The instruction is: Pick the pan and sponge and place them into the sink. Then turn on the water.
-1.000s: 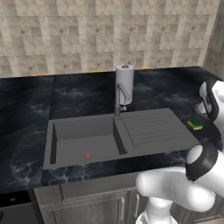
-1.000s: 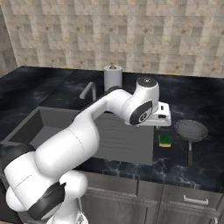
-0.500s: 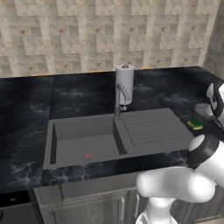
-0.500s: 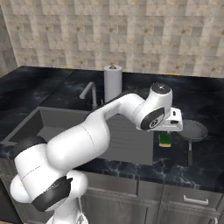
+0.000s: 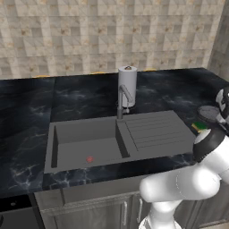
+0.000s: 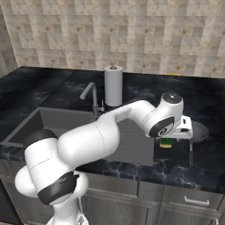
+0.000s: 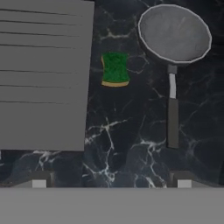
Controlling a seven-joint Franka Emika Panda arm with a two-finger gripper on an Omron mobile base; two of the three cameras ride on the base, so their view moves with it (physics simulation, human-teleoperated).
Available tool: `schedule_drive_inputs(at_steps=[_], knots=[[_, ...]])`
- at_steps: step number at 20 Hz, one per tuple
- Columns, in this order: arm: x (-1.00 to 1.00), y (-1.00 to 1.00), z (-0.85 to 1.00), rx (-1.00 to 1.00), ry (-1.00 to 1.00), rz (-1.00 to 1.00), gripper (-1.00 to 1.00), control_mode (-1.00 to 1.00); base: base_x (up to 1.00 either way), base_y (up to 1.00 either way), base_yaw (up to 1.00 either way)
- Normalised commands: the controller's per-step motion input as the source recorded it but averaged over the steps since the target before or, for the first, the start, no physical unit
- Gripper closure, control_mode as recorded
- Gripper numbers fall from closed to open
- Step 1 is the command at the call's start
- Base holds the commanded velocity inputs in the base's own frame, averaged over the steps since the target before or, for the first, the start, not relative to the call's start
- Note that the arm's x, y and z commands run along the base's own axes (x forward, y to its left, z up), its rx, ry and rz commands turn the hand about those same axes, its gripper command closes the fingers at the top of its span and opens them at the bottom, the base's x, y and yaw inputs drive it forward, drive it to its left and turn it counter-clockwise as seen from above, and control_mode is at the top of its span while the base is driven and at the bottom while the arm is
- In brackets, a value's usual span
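Two items not yet picked: pan [image 7: 175, 33], sponge [image 7: 115, 69] on counter [image 7: 127, 127] ahead of spread fingers [image 7: 39, 178]. You lower onto pan handle, then close.

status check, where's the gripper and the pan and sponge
Gripper open, empty, above the counter. Pan and sponge on the counter beside the drainboard, sponge green face up. Nothing in the way.

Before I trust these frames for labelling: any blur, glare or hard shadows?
Hand view: soft but readable, sponge and pan edges slightly fuzzy. Left base view: flat even light, no glare on the sink. Right base view: no hard shadows.
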Motion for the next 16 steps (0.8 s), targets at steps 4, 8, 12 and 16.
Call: schedule_drive_inputs(at_steps=[4,8,12,16], knots=[[0.01,-0.33,-0.21,0.0,0.0,0.0,-1.0,-1.0,0.0,0.0,0.0],[0.02,-0.31,-0.22,0.0,0.0,0.0,-1.0,-1.0,0.0,0.0,0.0],[0.08,-0.28,-0.25,0.0,0.0,0.0,-1.0,-1.0,0.0,0.0,0.0],[0.1,-0.27,-0.21,0.0,0.0,0.0,-1.0,-1.0,0.0,0.0,0.0]])
